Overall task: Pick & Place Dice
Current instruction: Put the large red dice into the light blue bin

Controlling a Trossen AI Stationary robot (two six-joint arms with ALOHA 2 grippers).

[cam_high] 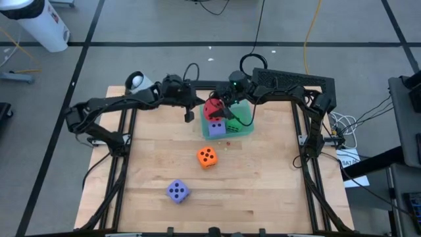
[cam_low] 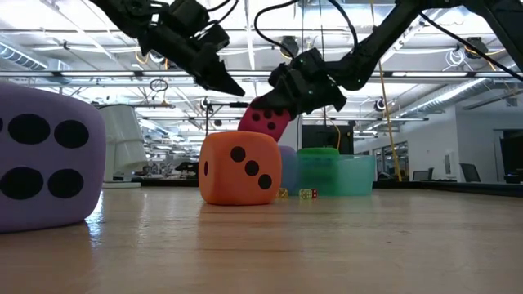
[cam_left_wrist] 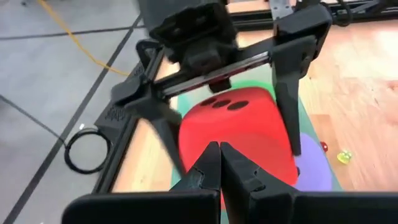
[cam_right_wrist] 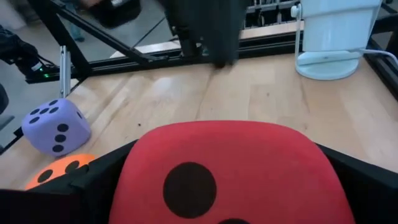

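Note:
My right gripper (cam_high: 219, 107) is open around the red die (cam_high: 212, 106), which hangs over the flat teal tray (cam_high: 245, 129) at the table's far middle. In the tray sit a lavender die (cam_high: 216, 127) and a green die (cam_high: 231, 121), partly hidden. The orange die (cam_high: 206, 157) rests on the table near the centre, and a second lavender die (cam_high: 177, 191) lies nearer the front. My left gripper (cam_high: 189, 107) hovers shut just left of the red die, touching nothing. The left wrist view shows the red die (cam_left_wrist: 239, 134) beyond its shut fingers (cam_left_wrist: 219, 163). My right gripper has the red die between its two open fingers (cam_left_wrist: 287, 81), one on each of two opposite faces (cam_left_wrist: 277, 124). It comes in nearly level from the table's far right. The die (cam_low: 264, 121) is lifted clear above the tray and tilted.
A white cylindrical device (cam_high: 137, 81) stands at the table's far left corner. Two tiny dice (cam_low: 306, 193) lie on the wood in front of the tray. Black frame rails (cam_high: 309, 171) run along the left and right edges. Bare wood lies around the orange and lavender dice.

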